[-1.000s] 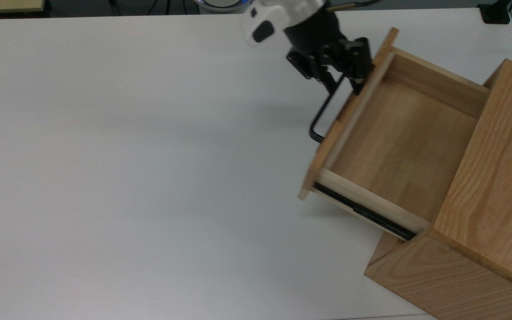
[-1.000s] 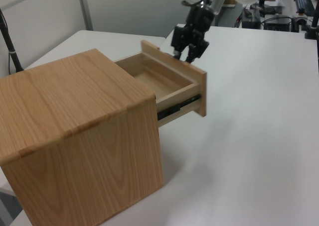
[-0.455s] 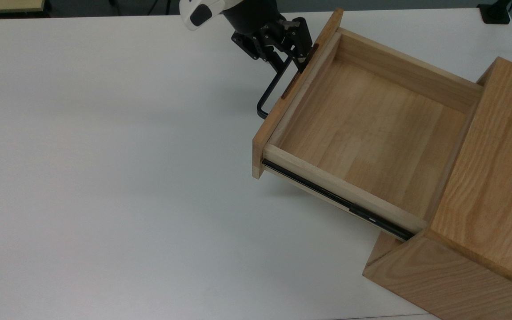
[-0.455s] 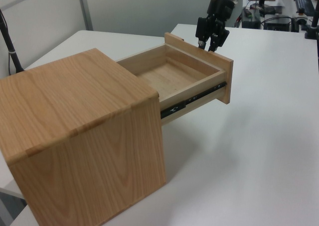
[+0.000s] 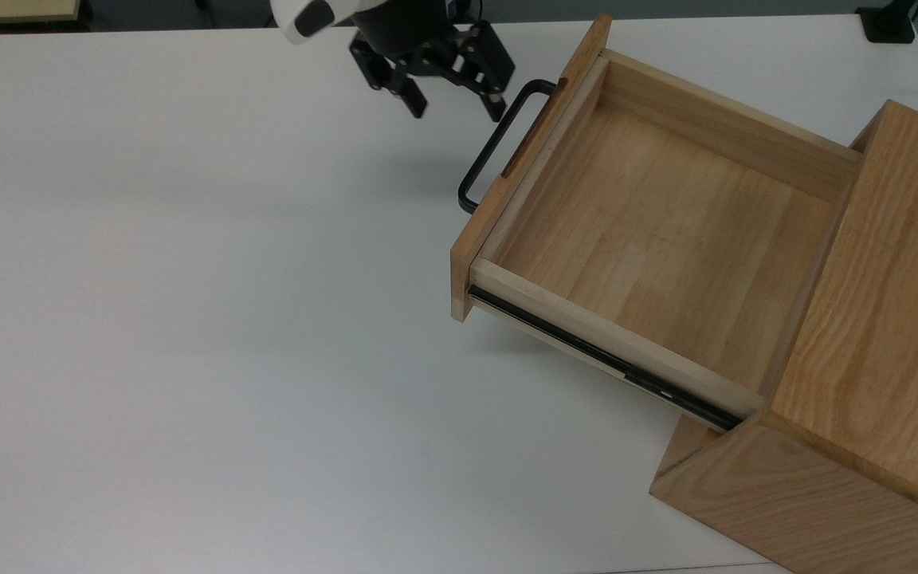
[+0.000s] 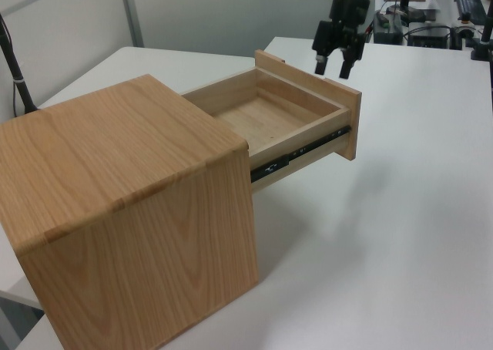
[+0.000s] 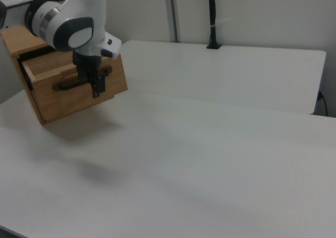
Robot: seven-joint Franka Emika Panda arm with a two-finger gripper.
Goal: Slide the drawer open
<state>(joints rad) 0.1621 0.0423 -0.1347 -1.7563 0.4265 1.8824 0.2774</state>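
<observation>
On the white table (image 5: 188, 319), toward the top view's right, an oak cabinet (image 5: 881, 335) houses the drawer (image 5: 650, 239), which stands pulled far out toward the top view's left; pale plank floor exposed, nothing inside. Black side rail (image 5: 602, 359) visible along the near flank, running back into the cabinet. Thin black U-shaped handle (image 5: 499, 139) projects from the oak front panel (image 5: 527, 159). Gripper (image 5: 457, 106) sits just off the handle's upper end, near the top view's upper edge, jaws spread apart and holding nothing; one fingertip close beside the bar, contact uncertain. Left view: gripper (image 6: 333, 71) hangs above the drawer front, fingers parted, pointing down. Right view: gripper (image 7: 96, 88) in front of the handle (image 7: 71, 83).
</observation>
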